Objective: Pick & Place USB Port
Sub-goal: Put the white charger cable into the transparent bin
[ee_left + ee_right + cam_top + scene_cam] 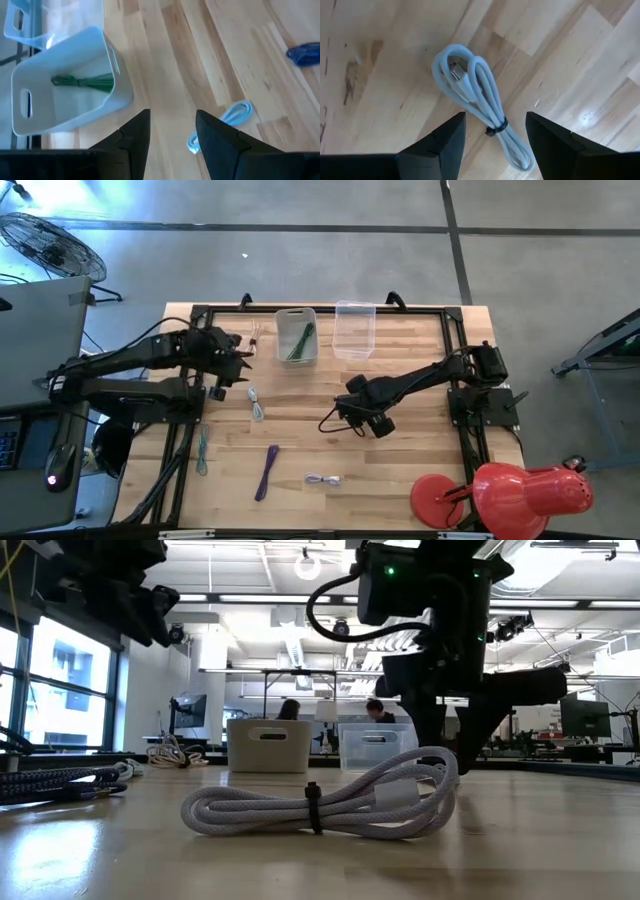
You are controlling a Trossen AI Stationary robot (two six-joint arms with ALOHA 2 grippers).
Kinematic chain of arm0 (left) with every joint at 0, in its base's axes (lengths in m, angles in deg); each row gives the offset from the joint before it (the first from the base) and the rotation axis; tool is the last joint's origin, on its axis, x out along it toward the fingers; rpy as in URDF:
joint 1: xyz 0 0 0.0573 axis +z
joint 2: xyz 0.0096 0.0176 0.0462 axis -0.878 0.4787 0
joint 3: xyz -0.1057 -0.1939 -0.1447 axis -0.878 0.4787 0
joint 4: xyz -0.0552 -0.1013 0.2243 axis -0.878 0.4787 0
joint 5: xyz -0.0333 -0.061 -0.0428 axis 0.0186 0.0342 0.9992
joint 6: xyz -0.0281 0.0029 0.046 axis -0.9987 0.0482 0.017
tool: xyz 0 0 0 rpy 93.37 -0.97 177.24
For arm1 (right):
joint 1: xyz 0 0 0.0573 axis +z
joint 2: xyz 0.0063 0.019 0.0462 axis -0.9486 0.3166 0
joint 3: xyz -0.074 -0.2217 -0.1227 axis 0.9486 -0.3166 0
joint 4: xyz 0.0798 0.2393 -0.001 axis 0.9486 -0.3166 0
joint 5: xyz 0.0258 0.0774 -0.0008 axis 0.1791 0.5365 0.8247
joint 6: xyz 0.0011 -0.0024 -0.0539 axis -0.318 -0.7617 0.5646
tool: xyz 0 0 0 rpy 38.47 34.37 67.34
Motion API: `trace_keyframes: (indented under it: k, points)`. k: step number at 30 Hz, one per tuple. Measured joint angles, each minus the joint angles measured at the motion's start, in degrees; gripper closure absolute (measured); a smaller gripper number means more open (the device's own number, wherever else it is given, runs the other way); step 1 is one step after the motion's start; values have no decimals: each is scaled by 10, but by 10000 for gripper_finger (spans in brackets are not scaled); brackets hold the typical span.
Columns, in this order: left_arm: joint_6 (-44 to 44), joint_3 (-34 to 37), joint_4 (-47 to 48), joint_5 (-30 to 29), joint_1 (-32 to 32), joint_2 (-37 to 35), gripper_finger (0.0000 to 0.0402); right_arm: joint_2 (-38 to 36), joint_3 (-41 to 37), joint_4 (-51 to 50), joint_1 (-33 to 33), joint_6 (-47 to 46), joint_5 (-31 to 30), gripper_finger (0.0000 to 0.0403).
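White bundled cable [479, 102] lies on bench [400, 480], just right of center, directly under my right claw [495, 132]. Long axis runs diagonal across finger gap. Fingers spread, empty. Right arm way nearer; left claw [172, 130] also released, parked over by white bin [65, 100].

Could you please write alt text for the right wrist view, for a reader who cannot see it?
A bundled white USB cable, looped and bound by a dark tie, lies on the light wooden table, ahead of the right pincer. The pincer's two dark fingers are open and hold nothing.
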Motion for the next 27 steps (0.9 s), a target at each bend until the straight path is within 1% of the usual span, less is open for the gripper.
trace_keyframes:
  k: [5, 8, 15, 18, 22, 24, 27]
  points:
    - [4, 0, -23, 24, 0, 0, 247, 0, 0, 9, 0, -7, 10, 203]
    - [3, 0, -25, 25, 0, 0, 247, 0, 0, 13, 0, -7, 22, 203]
    - [3, 0, -25, 24, 0, 0, 247, 0, 0, 14, -2, -23, 25, 204]
    - [3, 0, -25, 23, 0, 0, 247, 0, 0, 11, -7, -37, 48, 210]
    - [3, 0, -25, 23, 0, 0, 247, 0, 0, 9, -10, -44, 54, 244]
    - [-1, 0, -25, 23, 0, 0, 247, 0, 0, 8, -11, -44, 43, 271]
    - [-3, 0, -25, 23, 0, 0, 247, 0, 0, 10, -11, -44, 34, 322]
